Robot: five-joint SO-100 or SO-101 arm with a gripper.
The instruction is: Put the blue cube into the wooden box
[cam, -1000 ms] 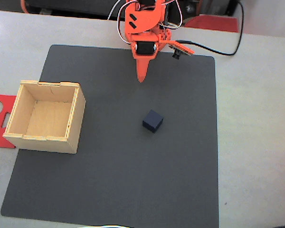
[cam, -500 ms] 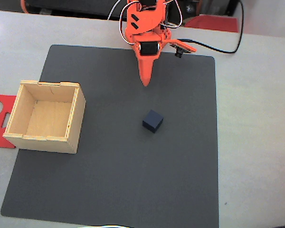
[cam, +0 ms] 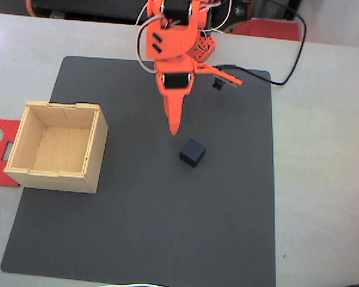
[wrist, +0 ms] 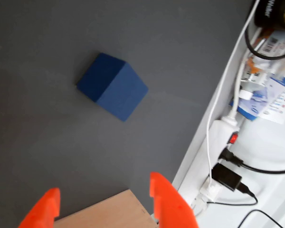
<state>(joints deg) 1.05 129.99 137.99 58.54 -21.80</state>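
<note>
The end effector [cam: 175,128] hangs over the dark mat [cam: 227,227], its orange tip aimed down at a spot just short of the blue cube [cam: 192,152]. In the fixed view the cube lies just beyond and slightly right of the tip, apart from it and flat on the mat, one corner turned toward the arm. In the wrist view the two orange fingers [wrist: 168,202] stand parted with a clear gap between them, moderately wide and holding nothing; the cube [wrist: 112,86] sits ahead of them, up the picture and about in line with the gap's centre.

The parted fingers look like readiness for a grasp, and the gap seems ample for the cube. Because the cube is skewed, the wrist probably needs a small turn so the fingers meet flat faces and not corners.

The wooden box [cam: 57,145] stands well to the left of the end effector in the fixed view, open top up and nothing inside, near the mat's left edge and partly over a red plate [cam: 0,140] on the worktop [cam: 323,149]. That leaves an unobstructed sideways path for the carry. I judge this to be the approach step, with the pick not yet made.
</note>
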